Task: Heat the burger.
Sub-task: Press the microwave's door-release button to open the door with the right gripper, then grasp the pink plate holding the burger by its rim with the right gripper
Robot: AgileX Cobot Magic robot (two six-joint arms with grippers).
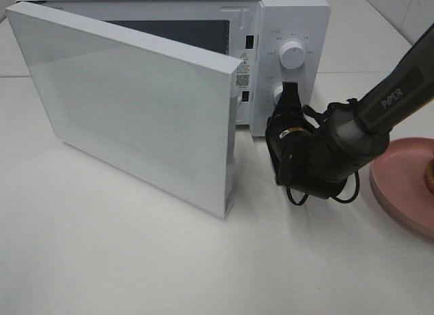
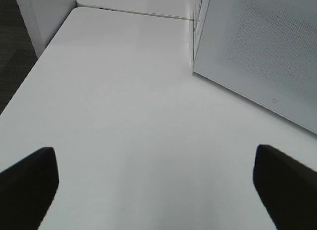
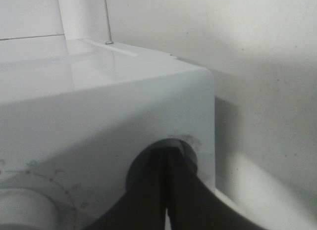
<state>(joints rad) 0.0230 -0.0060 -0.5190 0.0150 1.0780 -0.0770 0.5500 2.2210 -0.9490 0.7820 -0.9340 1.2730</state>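
Observation:
Only a golden-brown sliver of the burger point(image 1: 430, 177) shows, at the right edge of the exterior view, lying on the pink plate point(image 1: 400, 183). The white microwave point(image 1: 291, 17) stands at the back with its door point(image 1: 135, 105) swung partly open to the left. My right gripper point(image 1: 289, 93) is shut, its dark fingertips pressed together against the round door button below the lower knob point(image 1: 277, 93) of the control panel. In the right wrist view the right gripper point(image 3: 167, 156) meets that round button point(image 3: 139, 165). My left gripper point(image 2: 153, 190) is open over bare table, holding nothing.
The upper dial point(image 1: 292, 54) sits above the lower knob. The open door point(image 2: 257, 47) juts out over the white table point(image 1: 102, 261), and its corner reaches toward the front. The right arm point(image 1: 393, 98) crosses above the plate.

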